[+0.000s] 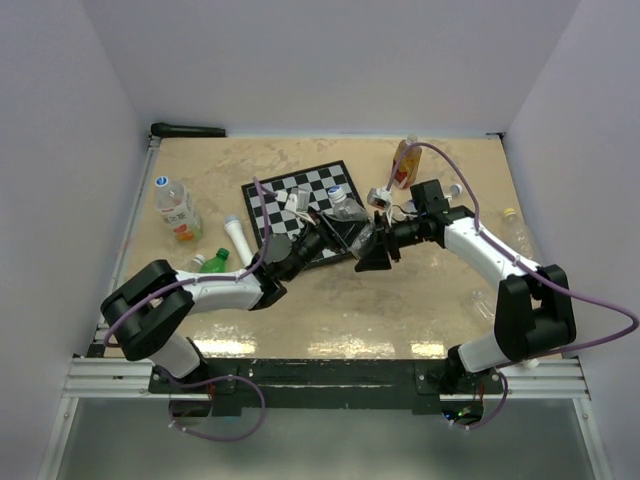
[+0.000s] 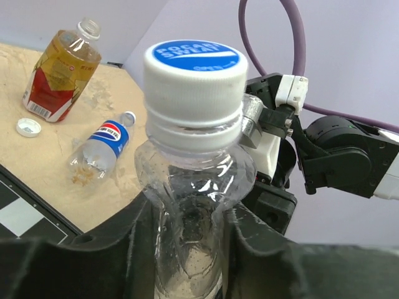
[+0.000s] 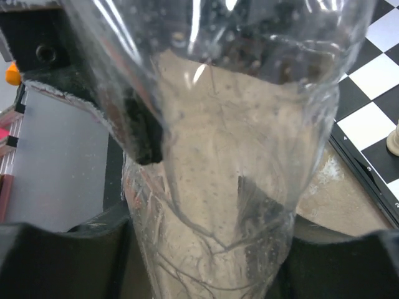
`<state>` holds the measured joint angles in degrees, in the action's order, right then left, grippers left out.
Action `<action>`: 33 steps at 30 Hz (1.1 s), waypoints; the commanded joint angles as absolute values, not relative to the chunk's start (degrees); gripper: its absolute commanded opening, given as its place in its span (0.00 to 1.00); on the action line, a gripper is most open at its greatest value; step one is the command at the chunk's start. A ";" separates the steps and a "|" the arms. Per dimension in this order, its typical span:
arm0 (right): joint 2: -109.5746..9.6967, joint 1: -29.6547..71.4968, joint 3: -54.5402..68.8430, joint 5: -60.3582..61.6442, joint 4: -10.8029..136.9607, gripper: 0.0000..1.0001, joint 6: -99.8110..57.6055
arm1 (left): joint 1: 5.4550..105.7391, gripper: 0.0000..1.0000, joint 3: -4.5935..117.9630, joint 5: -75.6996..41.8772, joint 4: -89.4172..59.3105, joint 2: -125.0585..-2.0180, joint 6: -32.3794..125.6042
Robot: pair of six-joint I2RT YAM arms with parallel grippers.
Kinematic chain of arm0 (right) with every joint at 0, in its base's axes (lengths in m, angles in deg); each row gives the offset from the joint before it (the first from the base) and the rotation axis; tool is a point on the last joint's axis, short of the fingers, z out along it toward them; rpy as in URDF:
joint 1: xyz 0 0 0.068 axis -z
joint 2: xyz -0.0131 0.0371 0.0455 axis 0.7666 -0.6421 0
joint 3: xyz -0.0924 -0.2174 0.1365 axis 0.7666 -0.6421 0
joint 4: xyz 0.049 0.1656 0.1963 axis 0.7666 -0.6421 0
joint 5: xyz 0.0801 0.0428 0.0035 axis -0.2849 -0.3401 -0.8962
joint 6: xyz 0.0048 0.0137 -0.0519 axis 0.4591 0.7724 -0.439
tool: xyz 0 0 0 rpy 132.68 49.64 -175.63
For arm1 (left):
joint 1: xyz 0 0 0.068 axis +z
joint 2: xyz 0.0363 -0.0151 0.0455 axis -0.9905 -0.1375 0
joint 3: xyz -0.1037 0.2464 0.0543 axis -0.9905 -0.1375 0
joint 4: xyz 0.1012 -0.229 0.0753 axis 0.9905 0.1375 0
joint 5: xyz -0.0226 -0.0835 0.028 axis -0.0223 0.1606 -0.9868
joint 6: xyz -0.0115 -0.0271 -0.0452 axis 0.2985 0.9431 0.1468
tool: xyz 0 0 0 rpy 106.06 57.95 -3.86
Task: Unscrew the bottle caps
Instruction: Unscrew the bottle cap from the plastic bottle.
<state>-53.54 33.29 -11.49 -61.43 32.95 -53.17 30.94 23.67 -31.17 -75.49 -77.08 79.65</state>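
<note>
A clear, crumpled plastic bottle [image 2: 187,180] is held up between both grippers over the middle of the table. Its white cap [image 2: 195,68] with a blue printed top sits screwed on the neck. My left gripper [image 2: 190,249] is shut on the bottle's body just under the shoulder, and the plastic is pinched in between the fingers. My right gripper [image 3: 209,261] is opening around the bottle's lower part [image 3: 224,187]. In the top view the left gripper [image 1: 325,232] and the right gripper [image 1: 365,245] meet at the bottle [image 1: 345,218] by the chessboard's right edge.
A chessboard [image 1: 310,205] with small pieces lies behind the grippers. An uncapped amber bottle [image 2: 59,68], a loose white cap [image 2: 28,128] and a lying Pepsi bottle [image 2: 103,146] are at the back right. More bottles lie at the left [image 1: 175,208] [image 1: 210,262] and the right [image 1: 515,230].
</note>
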 commanded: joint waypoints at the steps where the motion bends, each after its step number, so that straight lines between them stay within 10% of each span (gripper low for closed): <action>1: -52.79 33.00 -8.46 -65.63 27.39 0.51 -60.42 | 31.73 0.15 23.81 -28.52 -77.82 -75.07 75.65; 5: -52.88 33.00 -6.53 -63.62 21.24 0.85 -69.81 | 33.93 0.02 20.12 -25.44 -71.77 -68.05 72.04; 9: -51.57 33.00 -5.73 -60.28 16.40 0.98 -77.38 | 35.95 0.00 17.83 -19.47 -57.03 -57.25 65.73; 26: -35.83 33.17 -3.45 -40.13 29.93 0.98 -66.85 | 38.06 0.00 34.35 -1.01 -0.30 -46.23 38.20; 33: -48.21 33.09 8.76 -54.82 -2.82 0.97 -94.40 | 37.10 0.00 36.28 2.51 1.46 -49.30 36.62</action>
<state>-42.09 33.14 3.90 -47.96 15.58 -78.72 37.69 33.16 -1.01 -0.94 -48.23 39.66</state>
